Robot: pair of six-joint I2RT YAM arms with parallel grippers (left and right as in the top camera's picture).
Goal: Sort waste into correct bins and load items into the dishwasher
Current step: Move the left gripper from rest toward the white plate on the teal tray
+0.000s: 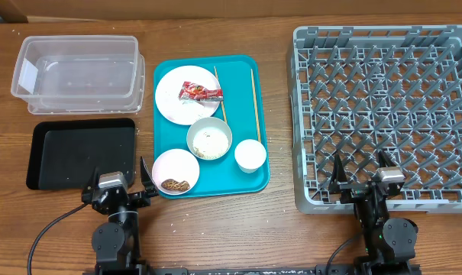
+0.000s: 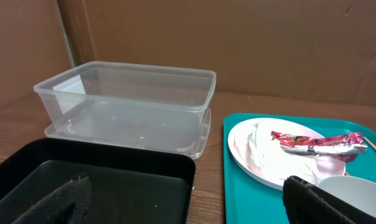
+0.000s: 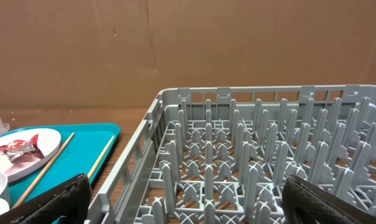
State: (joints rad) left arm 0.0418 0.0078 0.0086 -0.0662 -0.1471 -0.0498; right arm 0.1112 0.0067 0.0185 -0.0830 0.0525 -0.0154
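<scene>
A red snack wrapper [image 1: 201,92] lies on the pale pink plate [image 1: 181,95] on a teal tray; both show in the left wrist view, wrapper [image 2: 318,144] and plate [image 2: 268,155]. A bowl with rice grains [image 1: 209,138], a small plate with brown scraps [image 1: 175,173], a white cup [image 1: 250,155] and two chopsticks [image 1: 255,95] sit on the tray. The clear tub [image 1: 78,72] and black tray [image 1: 82,153] are at the left. The grey rack [image 1: 387,114] is at the right. My left gripper [image 1: 117,177] is open and empty by the black tray. My right gripper [image 1: 362,169] is open and empty at the rack's front edge.
The teal serving tray [image 1: 246,99] lies between the bins and the rack. A brown wall stands behind the table in both wrist views. Bare wooden table runs along the front edge around both arm bases.
</scene>
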